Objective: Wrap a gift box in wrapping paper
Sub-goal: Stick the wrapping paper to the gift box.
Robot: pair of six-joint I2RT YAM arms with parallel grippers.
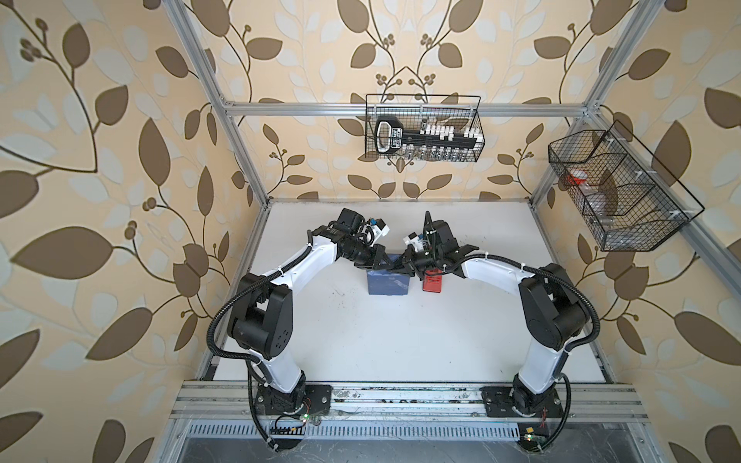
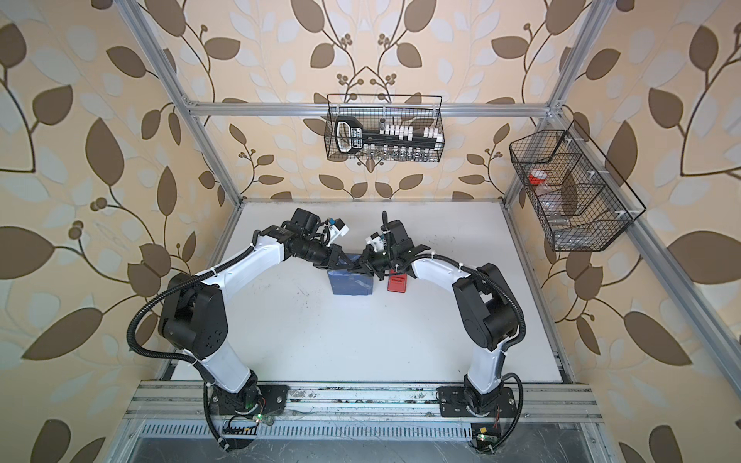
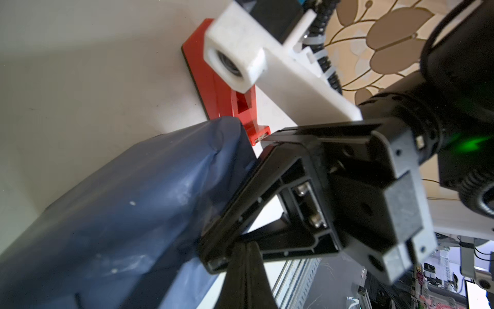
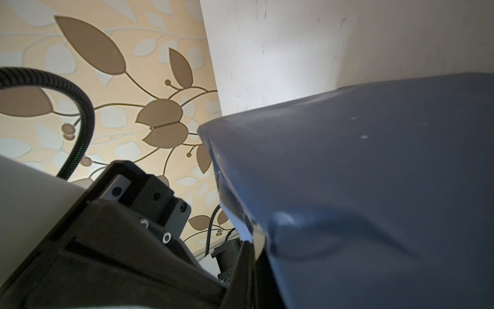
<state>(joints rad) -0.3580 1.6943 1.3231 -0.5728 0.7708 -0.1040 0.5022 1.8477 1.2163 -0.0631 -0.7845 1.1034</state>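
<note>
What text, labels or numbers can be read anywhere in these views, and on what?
Nothing is legible.
Label on the black handled tool in the back wire basket: white lettering, too blurred to read.
Dark label on the red tape dispenser: too small to read.

We're looking down into a booth papered in cream wallpaper (image 1: 120, 200) with big brown and pale leaves, boxed in by an aluminium frame (image 1: 401, 109). One black wire basket (image 1: 423, 96) hangs off the back bar and a second wire basket (image 1: 637, 234) hangs on the right side. Below us, the scuffed white tabletop (image 1: 361, 332) runs forward to a slotted metal rail (image 1: 401, 401), all of it evenly lit.
</note>
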